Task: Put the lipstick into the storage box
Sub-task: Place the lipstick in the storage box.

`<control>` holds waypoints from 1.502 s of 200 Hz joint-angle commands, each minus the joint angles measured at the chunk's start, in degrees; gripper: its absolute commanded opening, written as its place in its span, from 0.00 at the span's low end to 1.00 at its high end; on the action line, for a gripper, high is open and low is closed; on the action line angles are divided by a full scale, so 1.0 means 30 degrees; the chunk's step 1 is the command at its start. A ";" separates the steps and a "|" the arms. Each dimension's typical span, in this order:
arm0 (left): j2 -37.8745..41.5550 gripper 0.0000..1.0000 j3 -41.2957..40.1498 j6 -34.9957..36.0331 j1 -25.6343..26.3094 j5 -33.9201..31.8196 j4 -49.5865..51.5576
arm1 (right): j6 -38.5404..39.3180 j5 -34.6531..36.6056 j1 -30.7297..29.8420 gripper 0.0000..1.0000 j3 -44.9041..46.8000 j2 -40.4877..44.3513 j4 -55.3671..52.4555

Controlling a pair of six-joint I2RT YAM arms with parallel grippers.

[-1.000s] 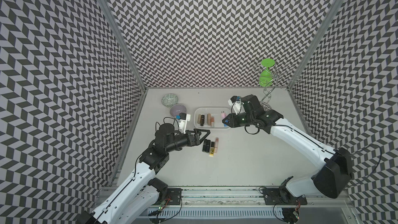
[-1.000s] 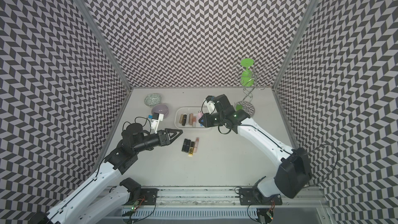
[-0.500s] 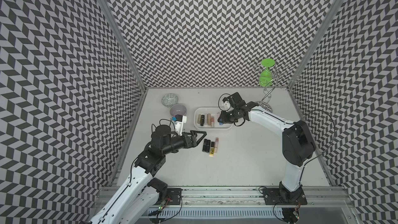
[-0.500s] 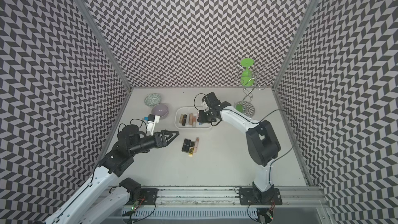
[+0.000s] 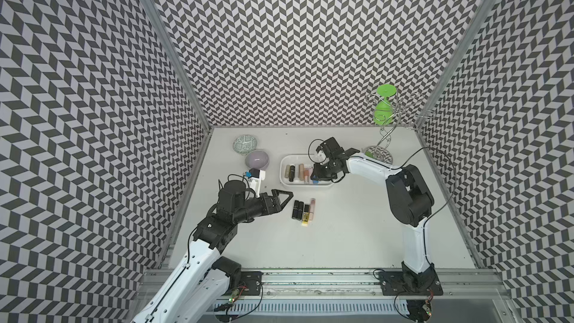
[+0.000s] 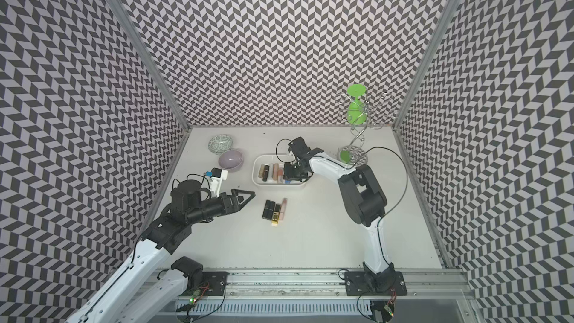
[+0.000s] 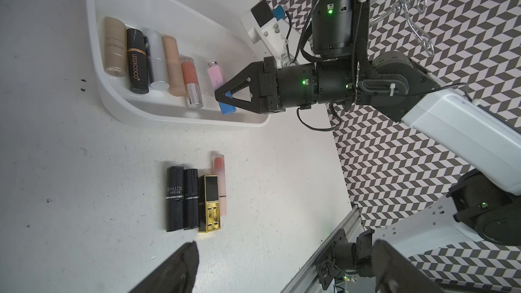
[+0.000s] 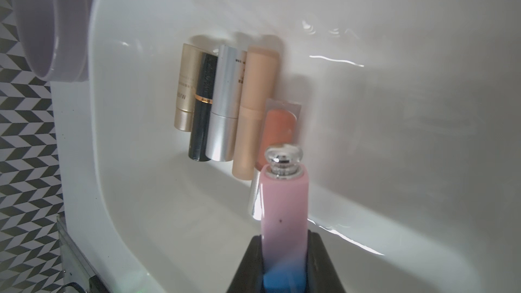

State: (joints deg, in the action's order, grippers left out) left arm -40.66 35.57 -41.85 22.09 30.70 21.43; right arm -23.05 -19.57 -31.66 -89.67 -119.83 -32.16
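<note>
The storage box [image 5: 284, 178] [image 6: 256, 178] [image 7: 93, 38] [image 8: 366, 38] is a shallow white tray holding a row of several lipsticks [image 5: 296, 172] [image 7: 146, 60] [image 8: 225, 102]. My right gripper [image 5: 315, 177] [image 6: 287, 180] [image 7: 222, 95] reaches into the box, shut on a pink-to-blue lipstick [image 7: 216, 80] [image 8: 284, 207] with a silver cap. The held tube lies next to the row. Several more lipsticks [image 5: 302, 211] [image 6: 275, 211] [image 7: 194, 198] lie side by side on the table in front of the box. My left gripper [image 5: 281, 198] [image 6: 245, 198] [image 7: 284, 272] hovers open just left of them, holding nothing.
A lilac bowl [image 5: 256, 159] [image 8: 48, 23] sits close to the box's left end, with a green-patterned bowl [image 5: 245, 143] behind it. A wire stand [image 5: 386, 138] carrying a green cup [image 5: 385, 110] stands at the back right, near my right arm.
My right gripper has moved down with the pink lipstick, from above the box to inside it. The left gripper has drawn back slightly to the left.
</note>
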 commanded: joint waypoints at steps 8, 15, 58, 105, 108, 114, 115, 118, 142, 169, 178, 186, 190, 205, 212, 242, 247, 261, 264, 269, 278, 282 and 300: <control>-0.0116 0.99 -0.0085 0.0405 -0.0186 0.0048 0.0240 | 0.0006 -0.0329 0.0196 0.16 -0.0806 -0.0736 0.0994; -0.0260 0.99 -0.0109 0.0468 -0.0239 0.0129 0.0211 | 0.0007 -0.0331 0.0224 0.16 -0.0892 -0.0887 0.0994; -0.1514 0.99 0.0363 0.1096 -0.0489 0.0603 -0.0024 | -0.0037 -0.0419 0.0410 0.16 -0.1304 -0.1518 0.0994; -0.2280 0.99 0.0512 0.1323 -0.0507 0.1057 -0.0205 | -0.0169 -0.0580 0.0569 0.20 -0.1297 -0.1761 0.1213; -0.2293 0.99 0.0499 0.1322 -0.0507 0.1077 -0.0226 | -0.0169 -0.0593 0.0597 0.20 -0.1284 -0.1788 0.1227; -0.2295 0.99 0.0452 0.1293 -0.0507 0.1098 -0.0224 | -0.0205 -0.0620 0.0596 0.21 -0.1261 -0.1797 0.1272; -0.2295 0.99 0.0435 0.1293 -0.0507 0.1102 -0.0212 | -0.0202 -0.0622 0.0609 0.21 -0.1257 -0.1801 0.1279; -0.2287 0.99 0.0442 0.1292 -0.0514 0.1119 -0.0227 | -0.0199 -0.0639 0.0598 0.21 -0.1250 -0.1826 0.1301; -0.2238 0.99 0.0273 0.1175 -0.0508 0.1193 -0.0182 | -0.0198 -0.0726 0.0610 0.26 -0.1155 -0.1922 0.1381; -0.2123 0.99 0.0326 0.1203 -0.0515 0.1149 -0.0031 | -0.0253 -0.0880 0.0601 0.30 -0.1150 -0.1980 0.1458; -0.2048 0.99 0.0315 0.1204 -0.0507 0.1113 0.0014 | -0.0257 -0.0909 0.0602 0.32 -0.1216 -0.1980 0.1444; -0.1988 0.99 0.0312 0.1204 -0.0509 0.1083 0.0048 | -0.0285 -0.0931 0.0596 0.35 -0.1322 -0.1980 0.1395; -0.1948 0.99 0.0300 0.1208 -0.0507 0.1076 0.0046 | -0.0286 -0.0918 0.0618 0.37 -0.1366 -0.1973 0.1351; -0.1787 0.99 0.0230 0.1204 -0.0536 0.0995 0.0091 | -0.0286 -0.0844 0.0611 0.42 -0.1568 -0.1955 0.1205; -0.1689 0.99 0.0215 0.1179 -0.0537 0.0988 0.0093 | -0.0286 -0.0836 0.0594 0.42 -0.1604 -0.1909 0.1119; -0.1240 0.99 0.0084 0.1073 -0.0536 0.0872 0.0209 | -0.0373 -0.0884 0.0600 0.44 -0.1390 -0.1379 0.0936; -0.1133 0.99 0.0053 0.1044 -0.0551 0.0846 0.0210 | -0.0424 -0.0913 0.0608 0.44 -0.1307 -0.1197 0.0961; -0.0903 0.99 -0.0007 0.0957 -0.0590 0.0812 0.0212 | -0.0562 -0.0917 0.0610 0.45 -0.1040 -0.0593 0.0994; -0.0854 0.99 -0.0009 0.0943 -0.0561 0.0812 0.0210 | -0.0599 -0.0917 0.0602 0.45 -0.0981 -0.0441 0.1002; -0.0799 0.99 -0.0030 0.0919 -0.0580 0.0785 0.0182 | -0.0630 -0.0917 0.0604 0.45 -0.0911 -0.0184 0.1003; -0.0749 0.99 -0.0073 0.0857 -0.0593 0.0812 0.0153 | -0.0724 -0.0946 0.0594 0.45 -0.0775 0.0327 0.1022; -0.0742 0.99 -0.0052 0.0811 -0.0572 0.0812 0.0126 | -0.0755 -0.0961 0.0572 0.45 -0.0716 0.0561 0.1023; -0.0627 0.99 -0.0180 0.0583 -0.0591 0.0870 -0.0094 | -0.0842 -0.0983 0.0570 0.45 -0.0452 0.1636 0.0951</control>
State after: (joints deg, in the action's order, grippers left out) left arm -43.48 35.57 -39.44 20.60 33.26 21.61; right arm -24.80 -21.93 -29.91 -91.83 -121.64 -30.37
